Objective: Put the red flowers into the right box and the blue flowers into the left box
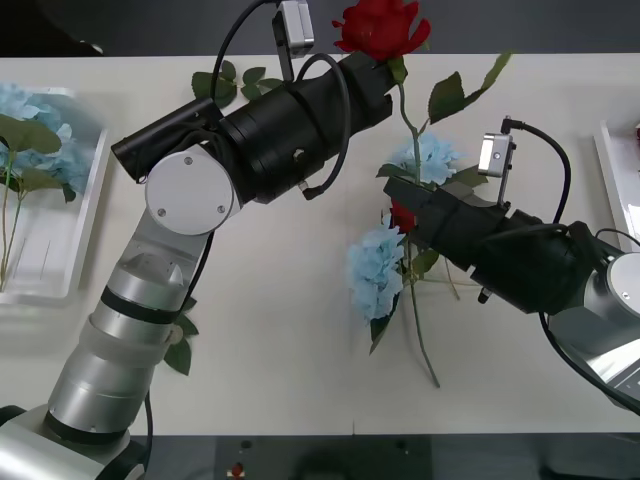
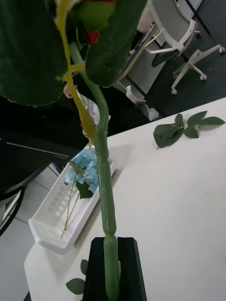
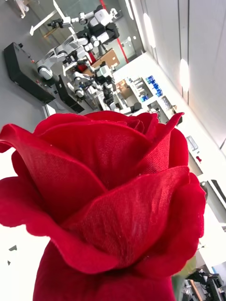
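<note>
A red flower (image 1: 378, 26) is lifted over the table's far edge, and its bloom (image 3: 108, 207) sits close before my left wrist camera. My left gripper (image 1: 372, 66) is at the base of that bloom; its fingers are hidden. From there the green stem (image 1: 408, 112) runs down to my right gripper (image 1: 396, 190), whose black fingers (image 2: 129, 268) are shut on the stem (image 2: 106, 197). Two blue flowers (image 1: 378, 270) and another red flower (image 1: 403, 215) lie on the table under the right arm. The left box (image 1: 60, 270) holds a blue flower (image 1: 40, 130). The right box (image 1: 612, 170) is at the right edge.
Loose leaf sprigs lie at the far side of the table (image 1: 225, 85) and beside my left arm (image 1: 180, 350). Bare white tabletop lies between the left box and the flower pile. Office chairs (image 2: 174, 28) stand beyond the table.
</note>
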